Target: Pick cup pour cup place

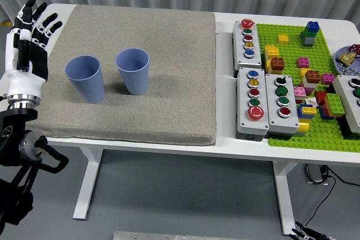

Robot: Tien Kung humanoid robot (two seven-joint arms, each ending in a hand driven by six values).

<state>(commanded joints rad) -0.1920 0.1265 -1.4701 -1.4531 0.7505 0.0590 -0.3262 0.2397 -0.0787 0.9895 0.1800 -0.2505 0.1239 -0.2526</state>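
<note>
Bench (185, 151) edge is seen nearest, white, with a grey mat (135, 111) laid over its left and middle part. On the mat two blue cups are stood upright and open-mouthed, just beside each other but apart: the left cup (85, 78) a little nearer, the right cup (133, 71) slightly farther back. Nothing can be made out inside either cup. To the right of the mat, grey button boxes (265, 102) with coloured push buttons are set in a row, and a further button box (248, 40) is placed behind them. Beyond these to the right a green baseplate (315, 133) is laid, scattered with coloured bricks (311, 95). At the left edge, off the side of the bench, the left robot hand (26, 37) is held upright, white-backed with black fingers (38, 14) spread apart and pointing up; nothing is gripped, and it is kept well apart from the left cup. At the far right edge a shallow dish (349, 60) of small items is partly cut off. The right robot hand is only partly seen, cut off at the bottom edge.
</note>
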